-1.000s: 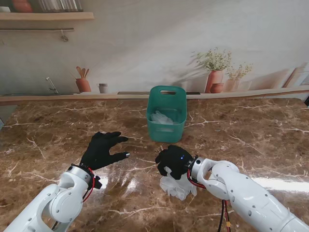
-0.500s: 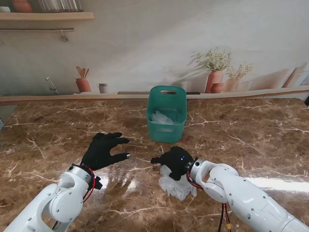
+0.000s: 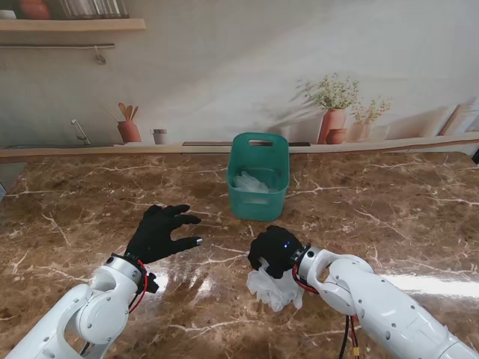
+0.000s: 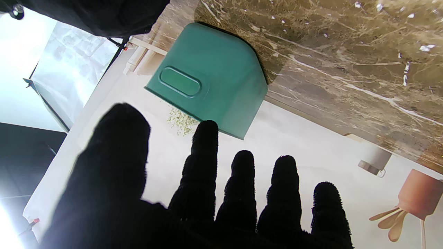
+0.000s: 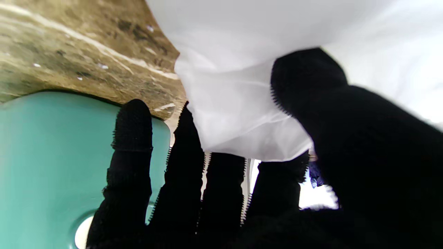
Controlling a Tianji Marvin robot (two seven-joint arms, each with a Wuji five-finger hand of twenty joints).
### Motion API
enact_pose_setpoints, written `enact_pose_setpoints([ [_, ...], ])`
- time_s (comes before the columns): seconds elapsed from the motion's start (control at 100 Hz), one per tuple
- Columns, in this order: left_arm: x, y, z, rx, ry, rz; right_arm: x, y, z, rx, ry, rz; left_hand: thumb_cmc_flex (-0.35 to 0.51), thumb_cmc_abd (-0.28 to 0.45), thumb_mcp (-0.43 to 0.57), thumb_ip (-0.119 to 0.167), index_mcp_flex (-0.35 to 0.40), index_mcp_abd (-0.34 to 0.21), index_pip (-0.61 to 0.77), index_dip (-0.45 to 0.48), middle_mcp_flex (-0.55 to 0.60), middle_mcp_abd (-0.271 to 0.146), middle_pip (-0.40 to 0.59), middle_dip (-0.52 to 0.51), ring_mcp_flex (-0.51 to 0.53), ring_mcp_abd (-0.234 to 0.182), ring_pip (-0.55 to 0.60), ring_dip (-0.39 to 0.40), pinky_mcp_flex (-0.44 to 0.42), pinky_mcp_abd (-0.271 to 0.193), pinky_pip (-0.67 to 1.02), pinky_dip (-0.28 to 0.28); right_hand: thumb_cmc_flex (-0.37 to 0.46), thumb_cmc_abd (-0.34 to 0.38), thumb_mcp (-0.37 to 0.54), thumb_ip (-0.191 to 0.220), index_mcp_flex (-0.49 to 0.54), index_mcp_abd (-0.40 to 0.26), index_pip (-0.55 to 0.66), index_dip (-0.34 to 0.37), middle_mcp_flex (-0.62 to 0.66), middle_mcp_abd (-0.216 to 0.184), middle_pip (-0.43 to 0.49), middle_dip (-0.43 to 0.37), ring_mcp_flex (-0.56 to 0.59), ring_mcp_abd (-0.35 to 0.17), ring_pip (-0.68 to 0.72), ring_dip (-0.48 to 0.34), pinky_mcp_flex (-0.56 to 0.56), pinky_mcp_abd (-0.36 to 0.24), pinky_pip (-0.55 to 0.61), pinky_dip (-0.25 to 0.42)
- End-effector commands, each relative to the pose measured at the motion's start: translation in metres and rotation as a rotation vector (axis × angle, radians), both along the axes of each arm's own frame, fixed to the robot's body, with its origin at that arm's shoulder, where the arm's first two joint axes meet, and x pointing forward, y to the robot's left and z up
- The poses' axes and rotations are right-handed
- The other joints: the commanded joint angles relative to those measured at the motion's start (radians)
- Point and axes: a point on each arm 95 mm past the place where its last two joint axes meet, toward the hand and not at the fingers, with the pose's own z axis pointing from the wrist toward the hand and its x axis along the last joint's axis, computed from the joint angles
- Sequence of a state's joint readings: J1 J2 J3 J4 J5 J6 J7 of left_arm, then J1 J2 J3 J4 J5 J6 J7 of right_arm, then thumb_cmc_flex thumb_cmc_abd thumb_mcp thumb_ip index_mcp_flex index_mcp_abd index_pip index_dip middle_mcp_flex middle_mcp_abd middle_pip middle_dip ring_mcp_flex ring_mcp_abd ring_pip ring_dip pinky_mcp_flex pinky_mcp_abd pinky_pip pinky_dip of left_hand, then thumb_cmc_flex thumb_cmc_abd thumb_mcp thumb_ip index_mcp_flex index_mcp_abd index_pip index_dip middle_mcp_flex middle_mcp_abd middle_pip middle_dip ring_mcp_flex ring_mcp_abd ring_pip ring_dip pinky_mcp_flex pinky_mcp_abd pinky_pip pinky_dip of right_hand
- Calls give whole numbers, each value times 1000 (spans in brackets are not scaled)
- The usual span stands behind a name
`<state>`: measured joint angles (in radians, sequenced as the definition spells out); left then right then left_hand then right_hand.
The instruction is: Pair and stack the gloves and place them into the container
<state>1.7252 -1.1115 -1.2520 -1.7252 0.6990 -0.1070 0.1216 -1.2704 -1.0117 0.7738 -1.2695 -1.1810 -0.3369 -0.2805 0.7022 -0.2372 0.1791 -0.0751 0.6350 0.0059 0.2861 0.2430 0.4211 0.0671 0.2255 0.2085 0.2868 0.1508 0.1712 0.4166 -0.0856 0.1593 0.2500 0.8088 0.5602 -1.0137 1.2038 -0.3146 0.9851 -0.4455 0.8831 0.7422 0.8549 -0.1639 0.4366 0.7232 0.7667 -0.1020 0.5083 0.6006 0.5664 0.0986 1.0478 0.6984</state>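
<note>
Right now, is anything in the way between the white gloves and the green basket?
No, nothing visible. The right hand holds the white gloves, and only bare marble table lies between them and the green basket farther from me.

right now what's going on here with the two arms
The right hand is closed on a white glove near me on the marble table. The green container farther from me already holds something white. The left hand hovers open to the left, holding nothing.
</note>
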Motion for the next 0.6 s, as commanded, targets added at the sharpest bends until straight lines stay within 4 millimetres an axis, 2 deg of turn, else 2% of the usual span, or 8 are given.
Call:
enact_pose_setpoints([
  [0.0,-1,-1,-1,-4,2,-4,-8,-3,-9,-3,41,-12,20,40,-27,25,18,-31,12,8,26,-35,-20,-7,-1,-42,-30,-8,-19,0,-43,7,26,-8,19,12,-7,9,-7,70,-23,55,-98,-176,95,64,-124,-131,77,7,36,-25],
  [0.04,-1,-1,-1,-5,1,-5,-8,-3,-8,5,52,-19,20,40,-29,25,21,-33,14,9,29,-37,-19,-7,0,-45,-29,-8,-19,0,-43,7,36,13,26,20,-23,36,1,101,48,84,-113,-230,214,98,-134,-160,144,10,69,-45],
  [0.09,-1,-1,-1,-5,0,-5,-8,-2,-7,16,61,-24,21,41,-29,25,23,-34,16,11,29,-40,-20,-7,0,-43,-29,-8,-19,0,-43,7,56,29,33,26,-34,55,10,131,163,90,-84,-249,327,97,-99,-156,209,7,113,-62],
  [0.15,-1,-1,-1,-5,0,-4,-7,-2,-6,35,59,-28,21,43,-31,25,24,-36,18,12,30,-41,-20,-7,0,-43,-29,-8,-19,-1,-44,6,78,33,35,25,-34,66,18,155,313,73,-37,-144,436,87,6,-86,282,1,191,-80],
  [0.22,-1,-1,-1,-6,0,-4,-6,-2,-5,49,47,-30,21,45,-33,25,25,-36,19,13,29,-42,-21,-8,0,-45,-29,-8,-19,-1,-44,5,102,21,37,19,-20,61,28,153,416,34,39,-43,522,65,145,-24,354,-11,276,-78],
  [0.27,-1,-1,-1,-5,0,-4,-5,-2,-5,64,46,-34,21,46,-35,25,26,-38,20,14,30,-42,-21,-8,1,-46,-29,-8,-19,-2,-45,5,111,15,38,15,-13,58,34,149,445,21,92,-4,537,53,232,19,377,-11,309,-81],
  [0.33,-1,-1,-1,-5,2,-3,-5,-1,-5,86,55,-42,23,47,-37,25,27,-38,22,16,30,-43,-21,-8,0,-46,-30,-9,-18,-2,-46,4,114,14,41,15,-8,55,37,153,449,15,115,19,540,48,276,42,380,-17,323,-82],
  [0.59,-1,0,-1,-5,3,-6,5,3,5,265,65,-143,30,52,-46,26,30,-38,24,19,30,-41,-23,-8,-1,-46,-31,-9,-17,-3,-49,-2,127,35,45,26,-5,60,35,165,442,14,130,52,531,53,307,72,356,-17,319,-89],
])
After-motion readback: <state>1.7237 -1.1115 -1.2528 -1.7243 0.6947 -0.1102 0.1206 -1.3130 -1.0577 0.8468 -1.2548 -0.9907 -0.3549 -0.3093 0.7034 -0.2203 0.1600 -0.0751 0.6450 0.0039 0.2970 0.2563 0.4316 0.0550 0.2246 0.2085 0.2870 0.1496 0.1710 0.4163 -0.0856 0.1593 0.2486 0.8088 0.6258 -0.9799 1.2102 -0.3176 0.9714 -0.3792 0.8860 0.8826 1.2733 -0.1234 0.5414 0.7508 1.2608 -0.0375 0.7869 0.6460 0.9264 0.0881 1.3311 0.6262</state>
